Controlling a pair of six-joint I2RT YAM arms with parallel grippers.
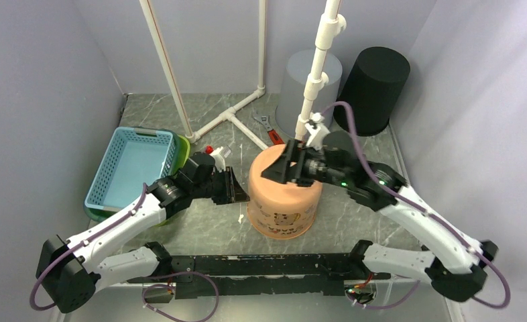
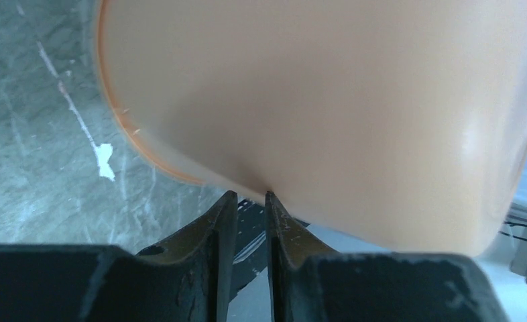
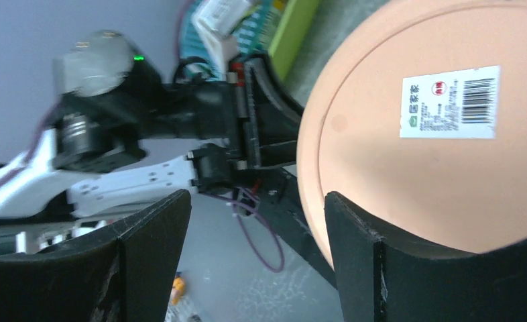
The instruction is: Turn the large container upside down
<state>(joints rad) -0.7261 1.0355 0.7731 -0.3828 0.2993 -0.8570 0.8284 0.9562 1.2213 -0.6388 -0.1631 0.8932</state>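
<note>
The large container [image 1: 284, 198] is a peach plastic tub standing mid-table with its flat base up. A white barcode label shows on that base [image 3: 448, 100]. My left gripper [image 1: 243, 190] is at the tub's left wall. In the left wrist view its fingertips [image 2: 251, 194] touch the peach wall [image 2: 328, 94], with a narrow gap between them and nothing in it. My right gripper [image 1: 284, 164] hovers over the base, open wide. In the right wrist view [image 3: 255, 196] one finger lies across the base's edge and the other is past the rim. It holds nothing.
A blue basket [image 1: 130, 168] with a green tray [image 1: 182, 144] behind it sits at the left. White pipe framing [image 1: 230, 117] and a wrench [image 1: 269, 131] lie behind the tub. Grey [image 1: 308, 80] and black [image 1: 375, 87] cylinders stand at the back right. A black rail [image 1: 261, 265] runs along the near edge.
</note>
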